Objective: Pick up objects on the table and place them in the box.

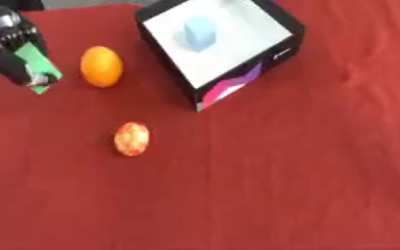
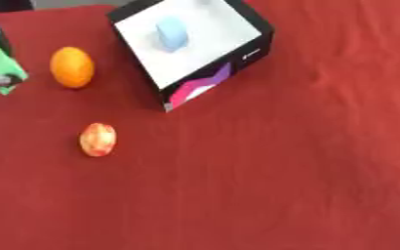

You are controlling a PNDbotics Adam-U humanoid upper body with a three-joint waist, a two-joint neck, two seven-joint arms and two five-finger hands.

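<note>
left robot hand (image 1: 20,61) | upper-left corner, above table | fingers curled around something green

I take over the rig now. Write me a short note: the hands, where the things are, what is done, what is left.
Left hand: at the upper left, holding a green object. Right hand: not in view.
Box: far centre of the red table; a light blue object already lies inside.
Left to do: the green object, the orange beside the hand, and the small red-yellow fruit nearer the robot.
</note>
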